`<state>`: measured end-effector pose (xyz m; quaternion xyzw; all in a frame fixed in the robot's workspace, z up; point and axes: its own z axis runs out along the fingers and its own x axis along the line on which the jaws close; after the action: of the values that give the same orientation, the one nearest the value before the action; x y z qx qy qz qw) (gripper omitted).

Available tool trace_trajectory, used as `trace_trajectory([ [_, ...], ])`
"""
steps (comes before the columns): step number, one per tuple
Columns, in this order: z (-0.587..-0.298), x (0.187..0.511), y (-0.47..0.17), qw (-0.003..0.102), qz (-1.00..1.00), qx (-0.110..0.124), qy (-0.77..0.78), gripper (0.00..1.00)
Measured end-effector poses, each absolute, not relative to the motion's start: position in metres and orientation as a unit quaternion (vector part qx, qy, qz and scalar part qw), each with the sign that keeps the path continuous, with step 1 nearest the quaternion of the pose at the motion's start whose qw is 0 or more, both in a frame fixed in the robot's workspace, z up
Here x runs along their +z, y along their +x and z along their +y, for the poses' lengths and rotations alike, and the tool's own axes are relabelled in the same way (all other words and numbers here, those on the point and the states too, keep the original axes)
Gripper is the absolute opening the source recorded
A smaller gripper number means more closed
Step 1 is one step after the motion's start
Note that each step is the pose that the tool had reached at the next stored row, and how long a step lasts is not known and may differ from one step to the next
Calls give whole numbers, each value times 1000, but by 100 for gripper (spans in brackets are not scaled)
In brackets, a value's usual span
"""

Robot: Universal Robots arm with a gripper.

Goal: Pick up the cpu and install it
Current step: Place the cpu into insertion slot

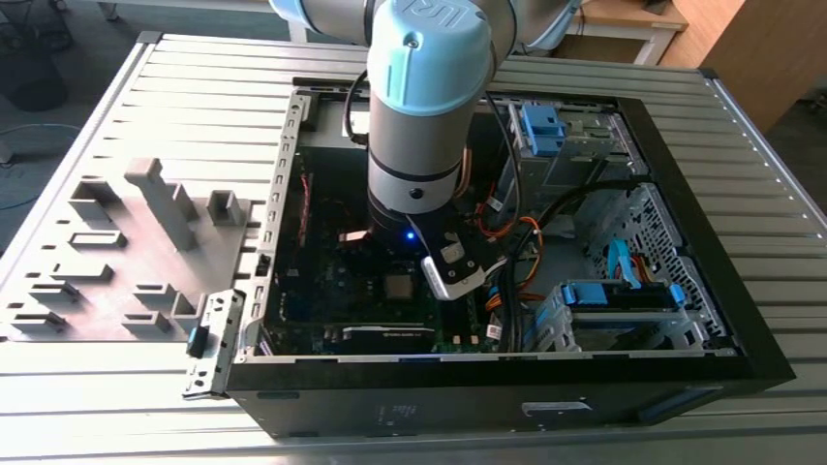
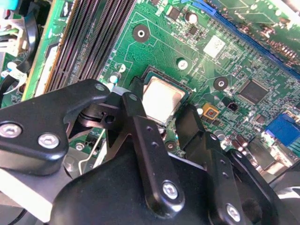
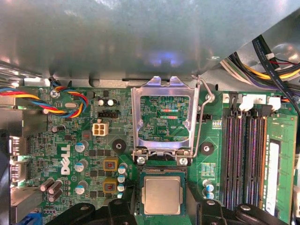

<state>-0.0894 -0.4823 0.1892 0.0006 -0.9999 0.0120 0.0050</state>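
The small, square, silver-topped cpu (image 3: 162,195) lies flat in its socket on the green motherboard (image 3: 213,161), directly between the black end effector's (image 3: 164,213) two fingers. They stand spread wider than the chip, gripping nothing. The socket's metal latch frame (image 3: 161,84) is raised.

End effector (image 2: 159,107) downward, fingers (image 2: 140,136) spread.

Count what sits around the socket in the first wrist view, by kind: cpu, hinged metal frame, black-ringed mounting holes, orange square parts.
cpu: 1
hinged metal frame, swung open: 1
black-ringed mounting holes: 2
orange square parts: 2
Total: 6
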Motion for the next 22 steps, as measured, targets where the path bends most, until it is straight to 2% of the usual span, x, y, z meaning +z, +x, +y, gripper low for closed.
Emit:
trace_trajectory([
  [3, -482, 189, -89, 5, -1000, 12, 1, 55],
  [4, -482, 189, -89, 5, -1000, 12, 1, 60],
  [6, -482, 189, -89, 5, -1000, 12, 1, 62],
  [15, -482, 189, -90, 5, -1000, 12, 0, 62],
  [17, -482, 189, -90, 5, -1000, 12, 0, 61],
  [18, -482, 189, -90, 5, -1000, 12, 0, 54],
  [22, -482, 189, -90, 5, -1000, 12, 1, 54],
])
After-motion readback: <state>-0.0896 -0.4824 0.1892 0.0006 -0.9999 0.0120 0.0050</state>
